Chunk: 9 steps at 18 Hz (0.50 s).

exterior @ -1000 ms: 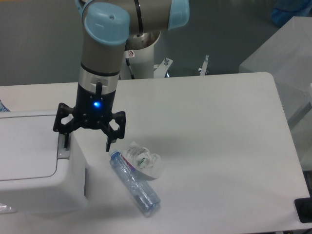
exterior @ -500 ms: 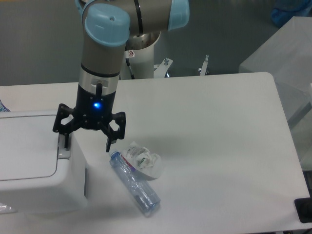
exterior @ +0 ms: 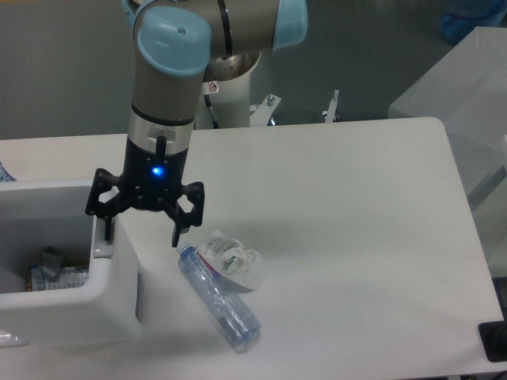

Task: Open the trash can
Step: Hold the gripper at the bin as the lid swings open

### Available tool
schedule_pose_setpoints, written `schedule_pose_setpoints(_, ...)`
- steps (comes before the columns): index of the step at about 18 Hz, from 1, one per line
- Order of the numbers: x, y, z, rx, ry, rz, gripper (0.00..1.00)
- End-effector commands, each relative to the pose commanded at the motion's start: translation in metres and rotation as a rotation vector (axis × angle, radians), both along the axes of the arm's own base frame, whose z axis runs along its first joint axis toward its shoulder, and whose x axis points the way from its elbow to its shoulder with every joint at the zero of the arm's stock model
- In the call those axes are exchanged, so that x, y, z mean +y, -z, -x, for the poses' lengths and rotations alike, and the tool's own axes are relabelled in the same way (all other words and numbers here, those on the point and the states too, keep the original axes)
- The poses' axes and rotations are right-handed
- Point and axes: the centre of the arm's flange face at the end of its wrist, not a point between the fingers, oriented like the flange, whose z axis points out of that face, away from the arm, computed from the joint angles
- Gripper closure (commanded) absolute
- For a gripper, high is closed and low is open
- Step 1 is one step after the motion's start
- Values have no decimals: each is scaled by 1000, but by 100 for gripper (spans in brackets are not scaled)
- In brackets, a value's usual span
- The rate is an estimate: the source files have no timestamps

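The white boxy trash can (exterior: pixel 111 305) stands at the left edge of the table. Its lid is not over the top, and I see down into it, with some rubbish (exterior: pixel 54 271) at the bottom. Its grey push tab (exterior: pixel 103 247) is on the right rim. My gripper (exterior: pixel 142 229) hangs open above that rim. The left finger (exterior: pixel 104 226) points down onto the tab, and the right finger (exterior: pixel 181 229) hangs outside the can over the table. It holds nothing.
A crushed clear plastic bottle (exterior: pixel 220 298) with a blue cap lies on the table just right of the can, with a crumpled wrapper (exterior: pixel 231 258) beside it. The arm's base (exterior: pixel 230 87) stands at the table's back edge.
The lid was shut over the trash can in both earlier frames; now it is gone from the top and the inside shows. The gripper has not visibly moved.
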Motion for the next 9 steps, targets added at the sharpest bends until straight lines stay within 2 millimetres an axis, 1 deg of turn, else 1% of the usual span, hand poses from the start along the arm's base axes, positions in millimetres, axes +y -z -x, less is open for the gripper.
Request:
schedule_pose_setpoints(2, 7, -16, 6, 29, 1, -26, 0)
schedule_pose_setpoints(4, 8, -31, 12, 76, -2, -35, 0)
schedule_pose_setpoints(5, 7, -35, 14, 121, 7, -22, 0)
schedule_pose_setpoints(7, -2, -34, 26, 230, 30, 42, 0)
schedule_pose_setpoints(9, -7, -33, 34, 298, 28, 92, 0)
